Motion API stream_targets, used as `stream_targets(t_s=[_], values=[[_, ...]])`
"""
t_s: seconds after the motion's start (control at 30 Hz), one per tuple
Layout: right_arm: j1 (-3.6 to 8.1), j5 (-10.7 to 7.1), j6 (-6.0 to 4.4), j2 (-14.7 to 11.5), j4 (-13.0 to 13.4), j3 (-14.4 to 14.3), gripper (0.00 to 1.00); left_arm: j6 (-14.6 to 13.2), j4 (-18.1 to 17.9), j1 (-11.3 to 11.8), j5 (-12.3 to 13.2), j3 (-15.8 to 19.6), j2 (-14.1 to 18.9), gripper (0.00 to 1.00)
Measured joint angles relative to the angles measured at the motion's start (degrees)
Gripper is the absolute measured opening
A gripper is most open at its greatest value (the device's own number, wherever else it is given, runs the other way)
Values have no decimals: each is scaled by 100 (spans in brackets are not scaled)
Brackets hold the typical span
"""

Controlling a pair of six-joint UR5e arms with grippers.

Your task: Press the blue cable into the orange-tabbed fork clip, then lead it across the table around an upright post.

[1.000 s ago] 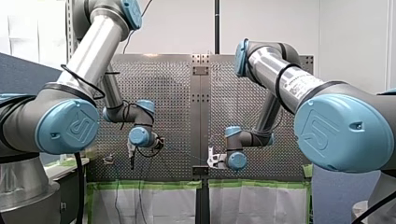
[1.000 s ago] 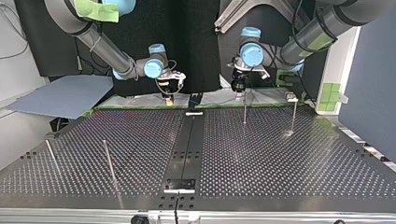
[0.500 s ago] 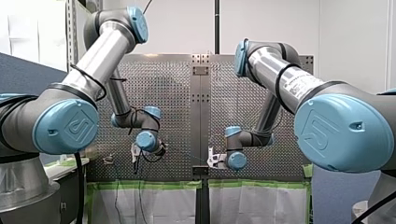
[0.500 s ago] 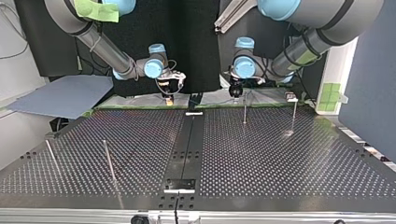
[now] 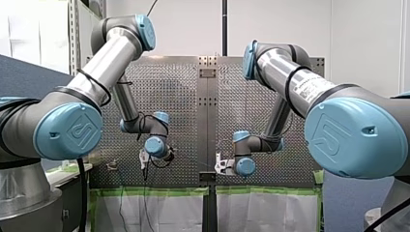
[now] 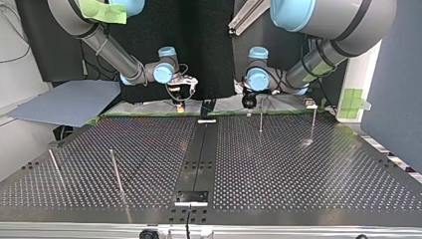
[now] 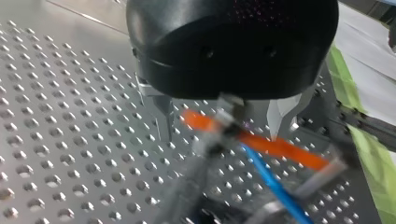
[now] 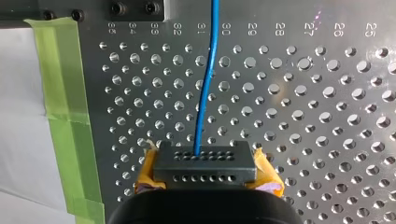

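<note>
My right gripper (image 8: 205,161) pinches the blue cable (image 8: 205,88) low over the table (image 8: 327,116), likely to keep it taut, while my left gripper (image 7: 219,135), jaws spread, straddles the orange-tabbed clip (image 7: 275,147) which the cable reaches, seemingly poised to press it in.

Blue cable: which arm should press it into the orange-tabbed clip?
Probably left: my left claw hangs over the orange-tabbed fork clip, with the thin blue cable by it; my right claw holds that cable, no clip in its view.
</note>
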State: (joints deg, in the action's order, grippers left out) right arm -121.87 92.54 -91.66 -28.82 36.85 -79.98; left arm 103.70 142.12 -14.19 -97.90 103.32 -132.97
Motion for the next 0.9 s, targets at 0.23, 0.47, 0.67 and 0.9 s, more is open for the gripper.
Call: stream_targets(t_s=[0.23,0.47,0.67,0.9], values=[[0,-1,10,0,2,1,0,-23,3,13,-135,-173,-82,100],[-2,0,16,0,11,1,0,-109,-24,11,-221,-280,-87,100],[-2,1,15,2,24,2,0,-277,12,-4,-280,-295,-89,100],[-1,2,11,2,25,3,0,-600,65,-23,-441,-296,-86,39]])
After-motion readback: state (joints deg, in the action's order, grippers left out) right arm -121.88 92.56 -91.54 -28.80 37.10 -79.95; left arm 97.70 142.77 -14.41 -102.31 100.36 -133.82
